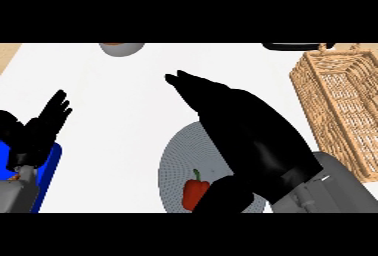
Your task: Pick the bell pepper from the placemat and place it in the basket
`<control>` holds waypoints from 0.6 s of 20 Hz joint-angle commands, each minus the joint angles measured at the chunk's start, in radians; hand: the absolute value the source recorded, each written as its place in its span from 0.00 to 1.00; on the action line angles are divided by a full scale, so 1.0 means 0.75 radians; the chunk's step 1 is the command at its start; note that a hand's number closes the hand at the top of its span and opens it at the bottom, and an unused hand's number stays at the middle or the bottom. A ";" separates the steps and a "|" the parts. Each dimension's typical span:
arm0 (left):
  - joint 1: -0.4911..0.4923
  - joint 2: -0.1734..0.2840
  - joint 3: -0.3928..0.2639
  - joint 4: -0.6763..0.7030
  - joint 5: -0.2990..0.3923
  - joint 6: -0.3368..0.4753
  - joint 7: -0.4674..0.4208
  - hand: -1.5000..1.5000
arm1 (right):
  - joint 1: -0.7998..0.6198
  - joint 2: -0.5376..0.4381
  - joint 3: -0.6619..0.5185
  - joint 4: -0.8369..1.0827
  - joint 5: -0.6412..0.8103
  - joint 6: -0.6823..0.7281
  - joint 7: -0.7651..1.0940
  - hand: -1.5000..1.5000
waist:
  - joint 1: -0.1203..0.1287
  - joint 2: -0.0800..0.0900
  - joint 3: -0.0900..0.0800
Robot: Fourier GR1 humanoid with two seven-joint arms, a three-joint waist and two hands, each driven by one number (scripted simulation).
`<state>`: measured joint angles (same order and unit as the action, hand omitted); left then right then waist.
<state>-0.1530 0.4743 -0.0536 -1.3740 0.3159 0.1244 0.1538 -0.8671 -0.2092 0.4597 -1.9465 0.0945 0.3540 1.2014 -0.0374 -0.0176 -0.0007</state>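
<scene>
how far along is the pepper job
Nothing is done yet: the red bell pepper lies on the round grey placemat. In hand: the right hand hovers open above it, thumb beside it. Left: grasping, carrying to the wicker basket.

Red bell pepper with green stem (193,192) on round grey woven placemat (177,160), near its front edge. Black right hand (244,135) over placemat, thumb just right of pepper. Tan wicker basket (339,110) right of placemat, apart. Black left hand (37,132) far left, above blue flat object (50,172). Grey round bowl (121,48) behind, at counter's far edge.
</scene>
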 commanded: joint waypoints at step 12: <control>0.011 -0.040 -0.009 -0.087 -0.060 -0.008 0.019 0.50 | 0.587 -0.077 0.292 -0.399 0.465 -0.139 0.027 0.00 | 0.049 0.016 0.001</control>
<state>-0.1810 0.4493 -0.0537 -1.3708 0.2814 0.1184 0.1613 -0.5029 -0.3056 0.5893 -2.2243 0.3028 0.3072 1.1168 -0.0164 -0.0058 0.0001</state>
